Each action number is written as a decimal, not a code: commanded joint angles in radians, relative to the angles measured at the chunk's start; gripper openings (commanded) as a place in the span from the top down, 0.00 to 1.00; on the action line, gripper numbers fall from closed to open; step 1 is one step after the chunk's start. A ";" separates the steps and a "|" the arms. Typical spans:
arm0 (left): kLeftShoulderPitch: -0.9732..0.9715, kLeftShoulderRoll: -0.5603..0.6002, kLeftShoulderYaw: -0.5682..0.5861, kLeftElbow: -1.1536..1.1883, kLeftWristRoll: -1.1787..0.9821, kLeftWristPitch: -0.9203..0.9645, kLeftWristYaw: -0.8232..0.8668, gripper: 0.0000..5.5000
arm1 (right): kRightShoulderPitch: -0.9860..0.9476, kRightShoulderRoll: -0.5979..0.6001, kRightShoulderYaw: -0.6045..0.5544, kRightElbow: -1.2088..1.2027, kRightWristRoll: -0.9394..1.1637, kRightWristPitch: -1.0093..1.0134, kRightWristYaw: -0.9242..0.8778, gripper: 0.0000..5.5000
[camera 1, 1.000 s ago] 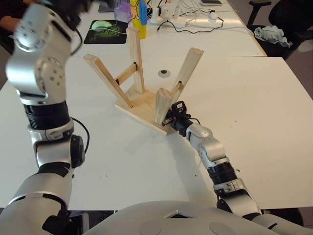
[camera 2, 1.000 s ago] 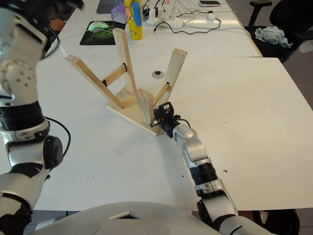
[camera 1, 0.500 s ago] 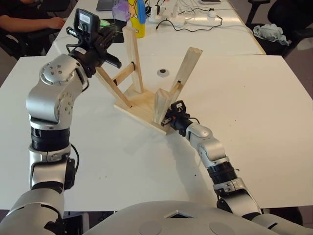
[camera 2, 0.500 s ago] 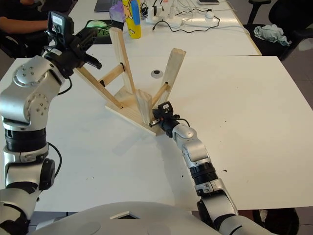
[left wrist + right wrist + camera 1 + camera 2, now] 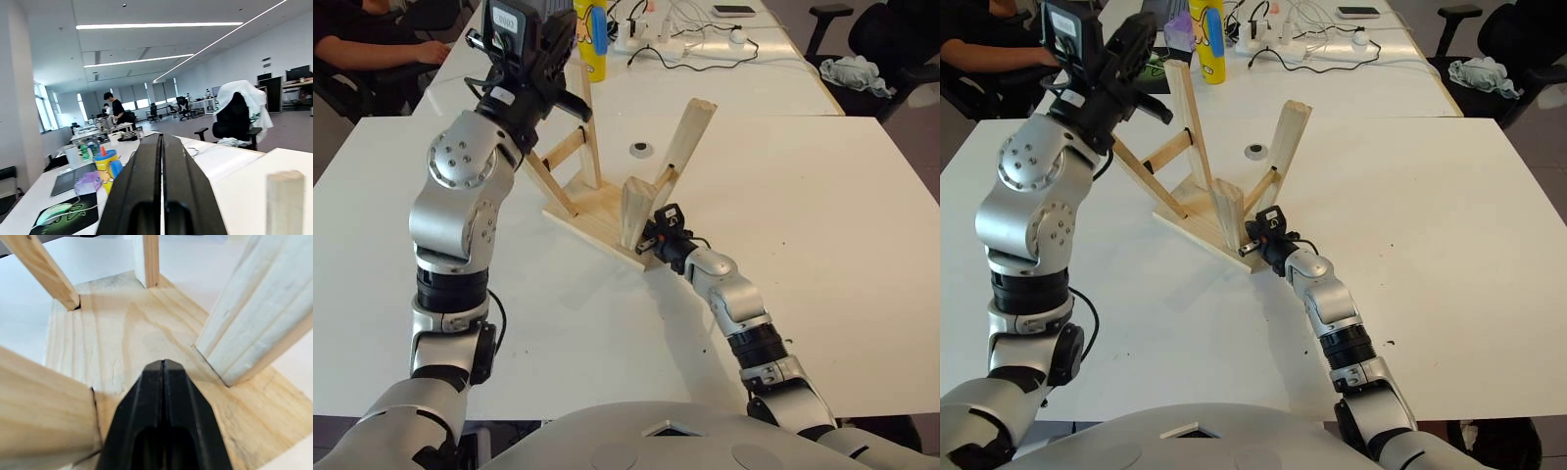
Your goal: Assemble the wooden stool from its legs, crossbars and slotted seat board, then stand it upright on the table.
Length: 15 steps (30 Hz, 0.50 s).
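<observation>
The white tabletop point(image 5: 822, 215) carries the stool point(image 5: 592, 201), which lies upside down a little left of centre. Its seat board point(image 5: 127, 333) rests flat on the tabletop and four legs splay upward from it. The tallest far leg point(image 5: 582, 117) rises toward the back, another leg point(image 5: 690, 132) leans out to the right, a short-looking near leg point(image 5: 634, 211) stands at the front corner, and the left leg point(image 5: 548, 181) is partly hidden behind my left arm. One crossbar point(image 5: 566, 149) joins the two left-hand legs and a second crossbar point(image 5: 668, 179) joins the two right-hand ones.

From the head, my left arm is lifted high over the stool's far left side. From that wrist, my left gripper point(image 5: 161, 142) has its fingers pressed together on nothing, pointing across the room, with a square leg top point(image 5: 286, 200) just beside it.

From the head, my right gripper point(image 5: 653, 238) sits low at the board's near corner, just beside the near leg. From its wrist, the fingers point(image 5: 146, 396) are together over the board's bare wood between two leg bases. I cannot tell whether they touch the board.

Behind the stool, on the next table, stand a yellow bottle point(image 5: 590, 29) and a power strip point(image 5: 675, 39) with cables. A small dark disc point(image 5: 640, 148) lies on the tabletop between the far legs.
</observation>
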 commanded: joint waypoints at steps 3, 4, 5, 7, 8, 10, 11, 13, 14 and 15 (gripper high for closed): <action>0.287 0.069 -0.144 0.022 0.108 -0.039 -0.096 1.00 | 0.117 -0.036 0.040 0.163 -0.048 0.152 0.011 1.00; 0.301 0.059 -0.152 0.043 0.118 -0.033 -0.091 1.00 | 0.116 -0.038 0.043 0.161 -0.049 0.153 0.015 1.00; 0.312 0.054 -0.173 0.066 0.140 -0.032 -0.089 1.00 | 0.113 -0.041 0.047 0.159 -0.049 0.157 0.020 1.00; 0.317 0.024 -0.195 0.106 0.158 -0.042 -0.084 1.00 | 0.109 -0.046 0.053 0.155 -0.050 0.163 0.029 1.00; 0.317 0.007 -0.209 0.130 0.172 -0.053 -0.080 1.00 | 0.104 -0.049 0.056 0.157 -0.051 0.164 0.035 1.00; 0.307 -0.024 -0.231 0.192 0.190 -0.075 -0.081 1.00 | 0.098 -0.051 0.060 0.158 -0.050 0.166 0.041 1.00; 0.307 -0.036 -0.236 0.218 0.201 -0.080 -0.076 1.00 | 0.092 -0.054 0.065 0.163 -0.052 0.165 0.047 1.00; 0.316 -0.048 -0.254 0.280 0.229 -0.074 -0.072 1.00 | 0.073 -0.060 0.073 0.173 -0.057 0.162 0.063 1.00; 0.323 -0.049 -0.264 0.304 0.240 -0.059 -0.073 1.00 | 0.065 -0.064 0.076 0.177 -0.059 0.158 0.071 1.00; 0.326 -0.047 -0.279 0.338 0.258 -0.048 -0.077 1.00 | 0.061 -0.065 0.077 0.179 -0.060 0.155 0.076 1.00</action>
